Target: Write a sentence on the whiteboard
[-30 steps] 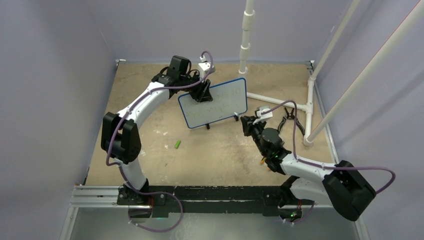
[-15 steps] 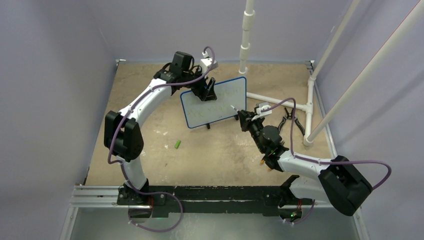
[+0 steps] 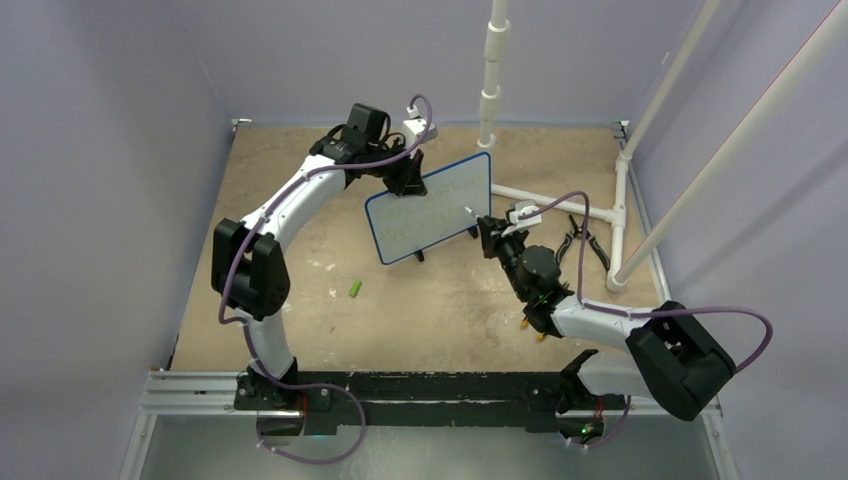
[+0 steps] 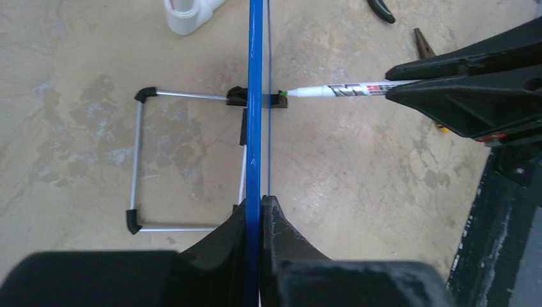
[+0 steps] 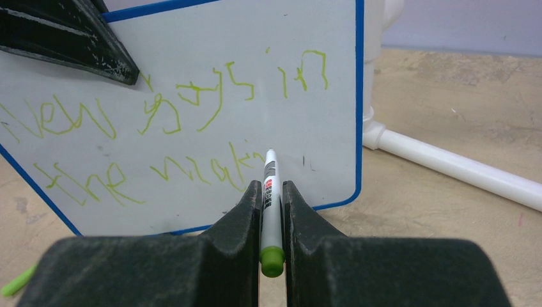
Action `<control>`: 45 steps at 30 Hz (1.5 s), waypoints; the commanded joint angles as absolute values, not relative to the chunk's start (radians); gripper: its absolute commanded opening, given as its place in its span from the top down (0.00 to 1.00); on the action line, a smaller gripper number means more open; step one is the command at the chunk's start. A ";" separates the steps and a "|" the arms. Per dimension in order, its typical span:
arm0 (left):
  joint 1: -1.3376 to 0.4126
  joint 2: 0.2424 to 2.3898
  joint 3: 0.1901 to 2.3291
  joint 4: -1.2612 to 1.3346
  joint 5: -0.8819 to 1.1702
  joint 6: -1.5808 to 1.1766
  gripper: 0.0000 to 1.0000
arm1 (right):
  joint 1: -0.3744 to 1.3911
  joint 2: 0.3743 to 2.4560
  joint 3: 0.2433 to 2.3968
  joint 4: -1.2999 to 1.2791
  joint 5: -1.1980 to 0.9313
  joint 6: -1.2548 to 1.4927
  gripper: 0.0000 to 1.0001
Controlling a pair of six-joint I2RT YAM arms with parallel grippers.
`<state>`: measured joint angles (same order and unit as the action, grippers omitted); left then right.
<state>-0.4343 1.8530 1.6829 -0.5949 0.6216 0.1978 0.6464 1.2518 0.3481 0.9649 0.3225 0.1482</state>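
Note:
The whiteboard [image 3: 437, 210] stands tilted on its feet mid-table, with a blue frame and a white face. My left gripper [image 3: 408, 178] is shut on its upper edge; the left wrist view shows the blue rim [image 4: 255, 96] pinched between the fingers of this gripper [image 4: 257, 203]. The sentence [image 5: 172, 109] runs in two rows of green handwriting. My right gripper [image 5: 271, 187] is shut on a white marker [image 5: 271, 192] with a green end. Its tip [image 4: 284, 94] points at the board's lower right, at or just off the face.
A green cap [image 3: 355, 288] lies on the table left of centre. White PVC pipes [image 3: 545, 197] run behind and to the right of the board, with black pliers [image 3: 582, 240] beside them. The board's wire stand [image 4: 136, 160] rests on the table behind it.
The left gripper opened, then closed again on the board's top edge, and the board shifted slightly. The right arm moved forward and brought the marker tip up to the board.

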 commanded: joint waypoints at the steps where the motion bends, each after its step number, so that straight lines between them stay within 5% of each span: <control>1: -0.436 1.851 1.683 -0.600 0.633 0.237 1.00 | 0.641 1.247 0.380 1.014 0.315 0.133 1.00; 45: -0.411 1.829 1.640 -0.564 0.660 0.242 1.00 | 0.641 1.370 0.458 0.995 0.385 0.137 1.00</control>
<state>-0.4145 1.8511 1.6573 -0.5655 0.6655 0.1898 0.6456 1.3891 0.4221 0.9230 0.3683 0.1413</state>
